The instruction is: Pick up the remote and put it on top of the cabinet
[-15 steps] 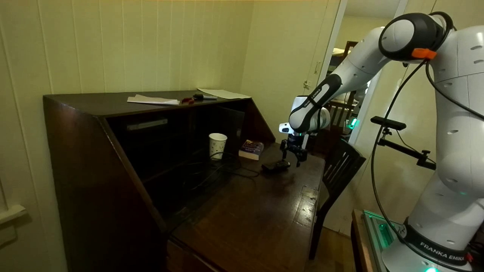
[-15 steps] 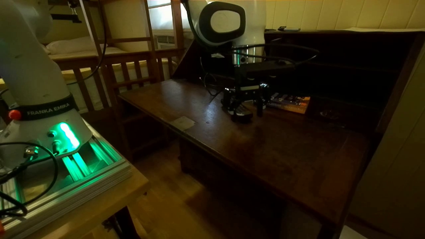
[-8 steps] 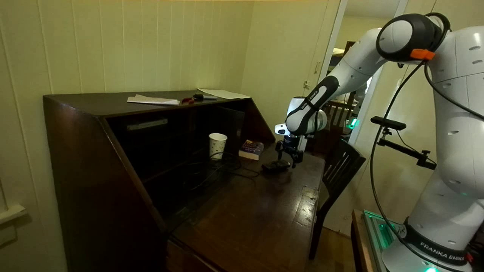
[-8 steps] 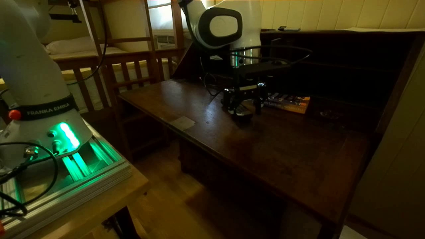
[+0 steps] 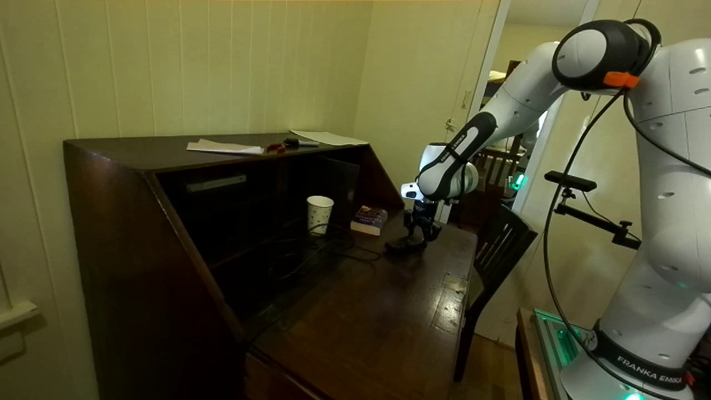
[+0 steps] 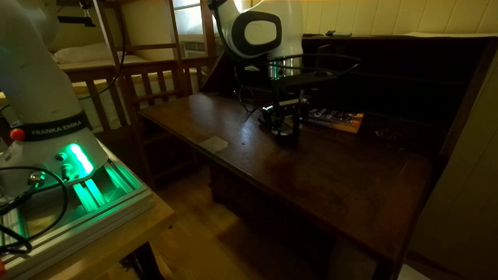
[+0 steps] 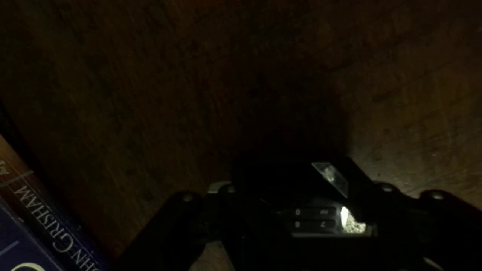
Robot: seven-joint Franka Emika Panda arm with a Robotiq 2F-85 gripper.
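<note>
In an exterior view, the Panda arm (image 5: pixel 672 183) reaches in over the desk leaf (image 5: pixel 366 322) of the dark wooden secretary cabinet (image 5: pixel 133 250). Its Robotiq gripper (image 5: pixel 419 240) points down at the black remote (image 5: pixel 399 245), which lies on the leaf toward the far end. A thick paperback (image 5: pixel 369 220) lies near the remote, on the compartment side; a speckled paper cup (image 5: pixel 320 215) stands upright farther along, beside a loose black cable (image 5: pixel 355 256). On the flat top (image 5: pixel 150 154) lie white papers (image 5: pixel 222 146) and a white sheet (image 5: pixel 330 137), with a red item (image 5: pixel 275 148) and a dark item (image 5: pixel 300 143), both too small to name, between them. A slatted wooden chair (image 5: pixel 516 224) stands by the leaf.

In an exterior view, a green light (image 6: pixel 81 158) glows on the arm's base, next to a red button (image 6: pixel 17 134). The jaws stand a little over half open, with the remote between them, low over the leaf. Beyond is a slatted wooden bed frame (image 6: pixel 127 102) with a pillow (image 6: pixel 85 52).

In the dim wrist view, the remote's keys (image 7: pixel 310 218) show between the dark fingers (image 7: pixel 391 210). Shadow hides the contact, so I cannot tell whether they grip it. The paperback's spine, lettered "GRISHAM", lies at lower left, apart from the fingers.
</note>
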